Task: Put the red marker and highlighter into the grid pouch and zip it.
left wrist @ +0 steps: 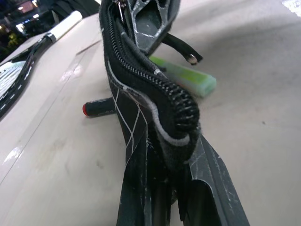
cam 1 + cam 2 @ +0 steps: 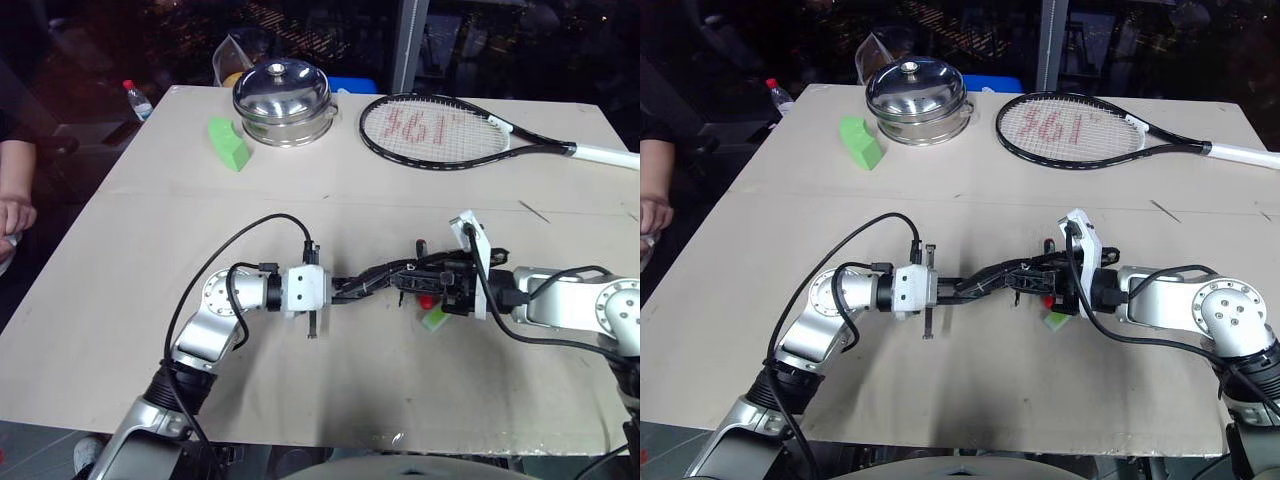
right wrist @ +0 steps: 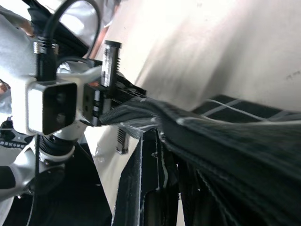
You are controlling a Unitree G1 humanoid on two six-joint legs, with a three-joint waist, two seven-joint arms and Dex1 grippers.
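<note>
Grid pouch (image 2: 375, 279): black fabric with white grid lines, held up off the desk (image 2: 330, 390) and stretched between the two arms, its zipper edge uppermost (seen close in the left wrist view, teeth curling over at the near end).

Left gripper (image 2: 338, 291): fingers clamped together on the pouch's left end, pointing toward the robot's right.

Right gripper (image 2: 425, 283): fingers clamped on the pouch's right end, pointing toward the robot's left.

Red marker (image 1: 98, 108): lying on the desk under the pouch's right end, a red tip showing just below the right gripper; outside the pouch.

Highlighter (image 2: 434, 319): translucent lime-green stick, flat on the desk just beside the red marker, also under the pouch's right end and outside it.

Other items, far side of the desk, well apart from the pouch:
- green wedge-shaped block (image 2: 228, 143);
- lidded steel pot (image 2: 283, 101), just beside the block;
- tennis racket (image 2: 445, 130), head near the pot, handle running off to the right.

A person's hand (image 2: 14, 215) rests at the desk's left edge.
</note>
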